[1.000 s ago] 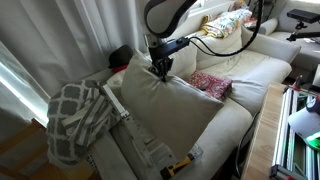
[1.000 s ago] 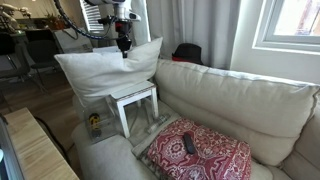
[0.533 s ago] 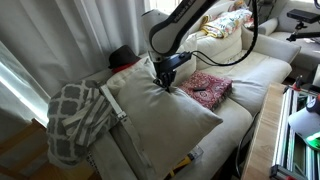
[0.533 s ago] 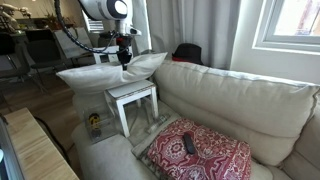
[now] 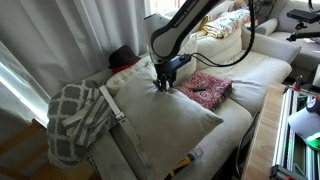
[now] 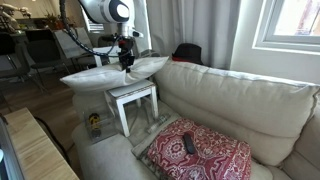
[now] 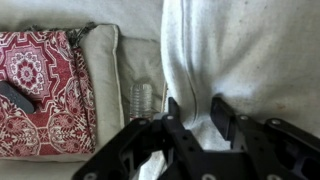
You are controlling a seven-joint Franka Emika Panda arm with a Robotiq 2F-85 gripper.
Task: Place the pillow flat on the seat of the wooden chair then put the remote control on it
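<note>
The large cream pillow point(image 5: 165, 118) lies almost flat over the wooden chair point(image 6: 135, 97), sagging at my gripper. My gripper point(image 5: 162, 85) is at the pillow's edge nearest the red cushion, its fingers opening on a fold of the fabric point(image 7: 195, 105). It also shows from the side in an exterior view point(image 6: 126, 65). The pillow point(image 7: 250, 50) fills the right of the wrist view. The dark remote control point(image 6: 189, 144) lies on the red patterned cushion point(image 6: 205, 152) on the sofa seat, apart from the gripper. It also shows at the left of the wrist view point(image 7: 15, 95).
A grey-and-white checked blanket point(image 5: 75, 115) lies over the sofa. The chair stands on the long cream sofa point(image 6: 240, 100). A plastic bottle point(image 7: 140, 100) lies on the sofa seat between the chair and the red cushion. A dark hat point(image 6: 187, 52) is behind the sofa. A wooden table edge point(image 6: 35, 150) is near.
The pillow has gone from standing tilted to lying nearly flat over the chair. My gripper has moved down with it and is letting go of its edge.
</note>
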